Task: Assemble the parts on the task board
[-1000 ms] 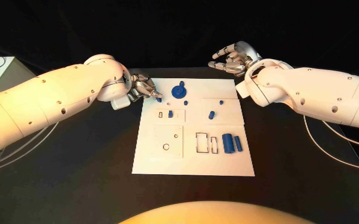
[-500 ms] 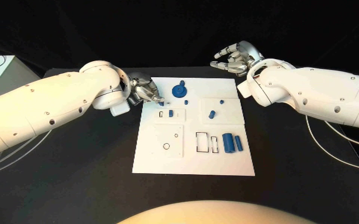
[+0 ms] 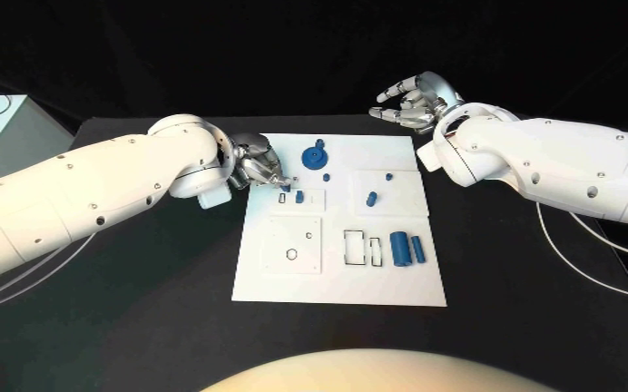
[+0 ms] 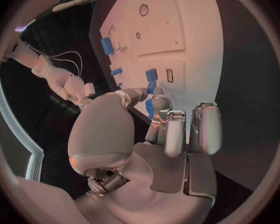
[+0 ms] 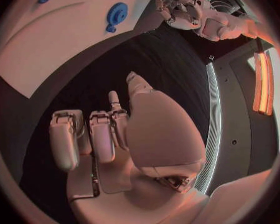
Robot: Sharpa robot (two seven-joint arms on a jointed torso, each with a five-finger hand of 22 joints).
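- The task board [image 3: 338, 274] is a white plate that lies in the middle of the black table [image 3: 118, 319].
- The left hand [image 3: 258, 167] is at the board's 9 o'clock edge, in its far part. In the left wrist view it pinches a small blue part [image 4: 150, 107] between the thumb and the fingertips [image 4: 159, 92], just over the board.
- Just beside these fingertips, at about 3 o'clock from them, a small blue block [image 3: 299, 198] sits next to a narrow slot [image 3: 283, 198].
- A round blue gear part [image 3: 314, 158] stands at the board's 12 o'clock end, near the left hand.
- A short blue peg [image 3: 370, 199] lies to the 3 o'clock side of the board's middle, and a thin blue pin [image 3: 387, 177] stands a little farther back.
- Two blue cylinders [image 3: 406, 250] lie side by side toward 4 o'clock, beside two rectangular slots [image 3: 355, 249].
- The right hand [image 3: 412, 103] is lifted off the board past its far 1 o'clock corner. It holds nothing; the fingers are bent but apart from each other.
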